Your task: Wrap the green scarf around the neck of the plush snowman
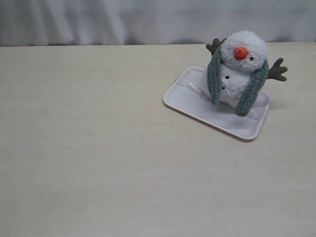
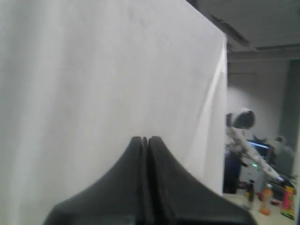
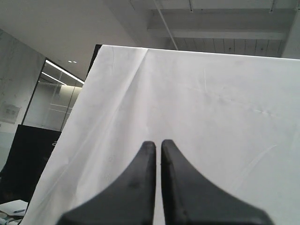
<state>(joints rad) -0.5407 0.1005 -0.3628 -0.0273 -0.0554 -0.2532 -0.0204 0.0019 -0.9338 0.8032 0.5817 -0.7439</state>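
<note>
The plush snowman (image 1: 242, 66) sits on a white tray (image 1: 197, 106) at the back right of the table, leaning back, its orange nose toward me. The green scarf (image 1: 214, 76) is draped behind its neck, and both ends hang down its front, one on each side. Neither arm shows in the exterior view. In the left wrist view my left gripper (image 2: 144, 139) is shut with nothing in it and faces a white curtain. My right gripper (image 3: 158, 143) is shut too, with only a thin slit between its black fingers, and nothing is held.
A white curtain (image 1: 148, 19) hangs along the table's far edge. The pale table (image 1: 98, 148) stretches in front and to the left of the tray. Past the curtain's edge the left wrist view shows a room with bottles (image 2: 267, 204).
</note>
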